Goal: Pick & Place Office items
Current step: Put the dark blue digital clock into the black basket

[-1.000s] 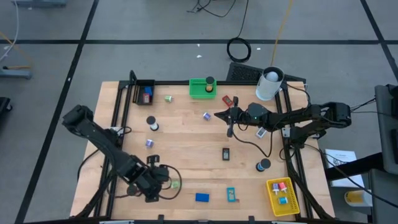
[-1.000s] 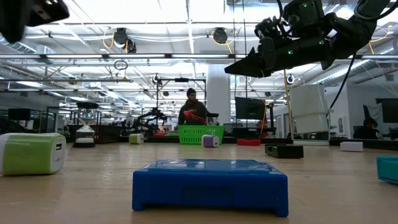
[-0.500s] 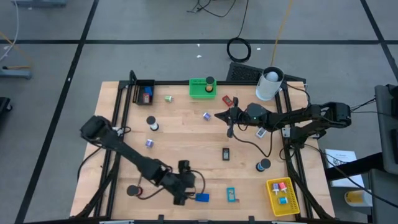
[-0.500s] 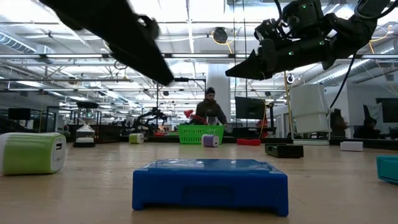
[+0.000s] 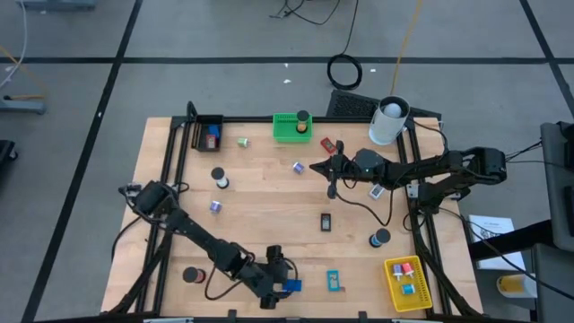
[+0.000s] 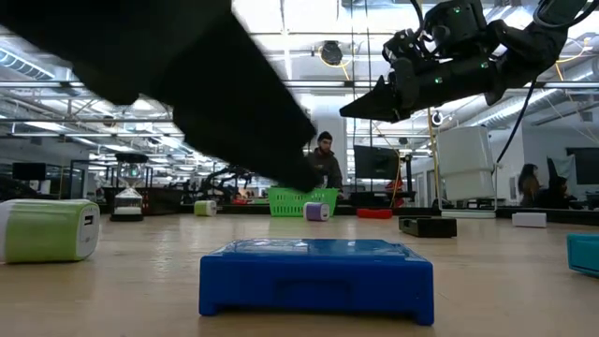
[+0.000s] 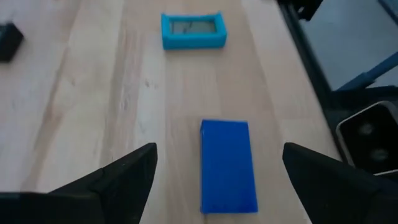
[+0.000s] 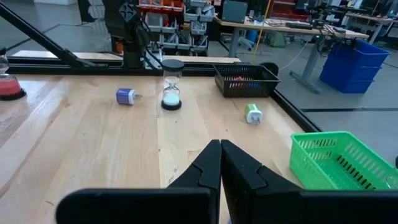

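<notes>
A blue rectangular block (image 7: 228,167) lies flat on the wooden table near its front edge, also seen from above (image 5: 291,285) and from table height (image 6: 316,276). My left gripper (image 7: 219,152) is open and slants down over the block, one finger on either side of it and clear of it. From above, my left gripper (image 5: 274,285) stands just left of the block. My right gripper (image 5: 314,166) is shut on nothing and hangs level above the far middle of the table, as its wrist view (image 8: 221,155) shows.
A cyan item (image 5: 334,281) lies right of the block, a green-and-white plug (image 6: 51,229) to its left. Black-ended hourglasses (image 5: 380,238) (image 5: 191,274), a black item (image 5: 326,222), small purple pieces (image 5: 215,206), a yellow bin (image 5: 408,281), green bin (image 5: 291,126), black bin (image 5: 208,135), white cylinder (image 5: 389,121).
My left arm has swung along the near edge toward the table's right and sunk, tipping its gripper downward until it stands over the blue block. The block has not moved.
</notes>
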You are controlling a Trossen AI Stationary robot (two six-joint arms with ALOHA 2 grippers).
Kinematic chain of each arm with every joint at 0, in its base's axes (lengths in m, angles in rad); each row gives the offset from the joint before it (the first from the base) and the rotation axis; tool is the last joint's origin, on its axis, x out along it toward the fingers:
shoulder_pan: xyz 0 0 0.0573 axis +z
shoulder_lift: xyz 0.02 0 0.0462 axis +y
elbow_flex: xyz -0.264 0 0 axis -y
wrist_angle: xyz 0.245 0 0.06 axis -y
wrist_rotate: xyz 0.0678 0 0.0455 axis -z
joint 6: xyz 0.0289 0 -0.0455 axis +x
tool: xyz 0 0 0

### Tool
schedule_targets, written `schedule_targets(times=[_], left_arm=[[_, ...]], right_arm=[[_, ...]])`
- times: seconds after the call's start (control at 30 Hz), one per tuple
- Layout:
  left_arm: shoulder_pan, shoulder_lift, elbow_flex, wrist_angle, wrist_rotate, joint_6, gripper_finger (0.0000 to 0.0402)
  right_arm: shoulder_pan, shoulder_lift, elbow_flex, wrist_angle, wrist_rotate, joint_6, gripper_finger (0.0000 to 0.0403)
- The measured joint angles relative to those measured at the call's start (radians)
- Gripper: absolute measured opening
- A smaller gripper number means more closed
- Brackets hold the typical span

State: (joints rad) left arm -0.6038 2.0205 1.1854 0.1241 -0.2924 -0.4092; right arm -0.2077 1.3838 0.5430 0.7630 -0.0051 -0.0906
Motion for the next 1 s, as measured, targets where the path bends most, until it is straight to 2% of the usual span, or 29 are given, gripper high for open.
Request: schedule_targets(times=[0.27, 0.57, 0.73, 0.87, 1.0], left_arm=[[0.002, 0.023, -0.001, -0.037, -0.056, -0.024, 0.0353], [-0.009, 0.052, -0.001, 0.006, -0.029, 0.002, 0.0305], [-0.006, 0.100, 0.031, 0.021, -0.024, 0.008, 0.0297], [-0.006, 0.117, 0.085, -0.069, -0.017, 0.036, 0.0284], [-0.007, 0.119, 0.119, -0.157, -0.015, 0.039, 0.0237]], right_arm=[[0.000, 0.000, 0.000, 0.003, 0.002, -0.005, 0.0004], [0.000, 0.000, 0.000, 0.004, 0.003, -0.024, 0.0004], [0.000, 0.000, 0.000, 0.002, 0.003, -0.026, 0.0004], [0.000, 0.000, 0.000, 0.002, 0.003, -0.026, 0.0004], [0.000, 0.000, 0.000, 0.002, 0.003, -0.026, 0.0004]])
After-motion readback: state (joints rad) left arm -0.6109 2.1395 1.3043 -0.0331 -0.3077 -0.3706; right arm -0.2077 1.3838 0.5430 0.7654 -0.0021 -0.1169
